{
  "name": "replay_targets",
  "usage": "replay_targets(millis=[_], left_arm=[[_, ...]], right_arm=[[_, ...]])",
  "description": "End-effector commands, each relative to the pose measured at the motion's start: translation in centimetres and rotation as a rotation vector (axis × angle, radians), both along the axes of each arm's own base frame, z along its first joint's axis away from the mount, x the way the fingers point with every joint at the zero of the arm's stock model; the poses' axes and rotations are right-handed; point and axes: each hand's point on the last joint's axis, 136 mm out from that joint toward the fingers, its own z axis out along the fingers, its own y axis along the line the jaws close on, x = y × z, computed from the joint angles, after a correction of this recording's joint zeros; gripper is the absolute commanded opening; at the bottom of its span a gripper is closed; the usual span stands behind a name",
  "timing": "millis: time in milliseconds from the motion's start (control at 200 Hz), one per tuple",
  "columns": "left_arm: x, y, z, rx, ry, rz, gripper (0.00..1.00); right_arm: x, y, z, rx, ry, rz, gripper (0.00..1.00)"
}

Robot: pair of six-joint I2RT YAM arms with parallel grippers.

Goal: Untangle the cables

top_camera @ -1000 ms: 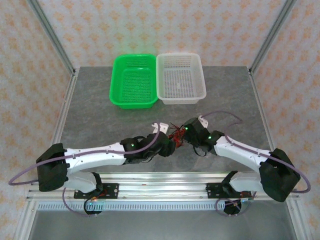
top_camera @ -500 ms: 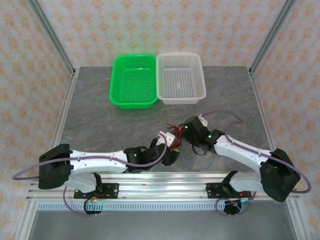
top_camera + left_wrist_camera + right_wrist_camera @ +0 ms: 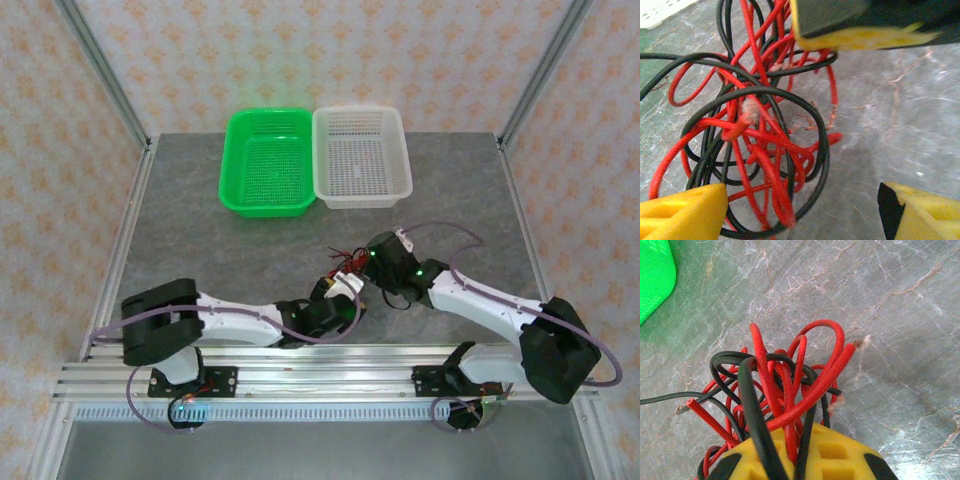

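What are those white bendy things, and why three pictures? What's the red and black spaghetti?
They are two robot arms on a grey table. One picture looks down from above; the others come from a camera on each wrist. The spaghetti is a tangle of thin red and black cables. The right gripper is pinched shut on the cables. The left gripper is open, its yellow fingers spread wide by the tangle. A green basket and a white basket sit at the back.
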Motion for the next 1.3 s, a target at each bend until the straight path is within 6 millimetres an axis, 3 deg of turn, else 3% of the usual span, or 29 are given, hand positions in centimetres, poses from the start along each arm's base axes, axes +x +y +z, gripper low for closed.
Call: replay_targets(millis=[0,95,200,320,370,546,676,841,1096,1291], left_arm=[[2.7,0.8,0.7,0.002,-0.070,0.107,0.80],[3.9,1.6,0.8,-0.006,-0.091,0.156,0.75],[4.8,2.2,1.3,-0.035,-0.097,0.184,0.54],[5.2,3.1,0.8,-0.050,-0.073,0.196,0.11],[5.2,3.6,0.6,-0.059,-0.057,0.200,0.00],[4.0,5.3,0.6,-0.163,0.028,0.182,0.00],[2.8,6.7,1.0,-0.297,0.128,0.160,0.00],[2.1,8.3,1.9,-0.473,0.228,0.147,0.00],[2.3,9.1,2.1,-0.644,0.365,0.163,0.00],[2.8,9.2,0.2,-0.682,0.470,0.235,0.00]], right_arm=[[0.8,0.8,1.9,0.049,-0.046,-0.007,0.00],[0.6,0.8,2.1,0.054,-0.050,-0.004,0.00],[0.5,0.7,2.1,0.058,-0.050,0.000,0.00],[0.3,0.9,2.2,0.069,-0.054,0.017,0.00],[0.1,0.9,1.9,0.063,-0.051,0.035,0.00],[-0.4,1.4,2.9,0.005,-0.145,0.208,0.00],[-1.0,1.0,1.7,-0.089,-0.219,0.354,0.00],[-1.6,1.9,-0.4,-0.075,-0.241,0.443,0.00],[-1.2,1.7,-1.7,-0.021,-0.288,0.375,0.00],[-1.4,1.1,-2.7,0.053,-0.204,0.239,0.18]])
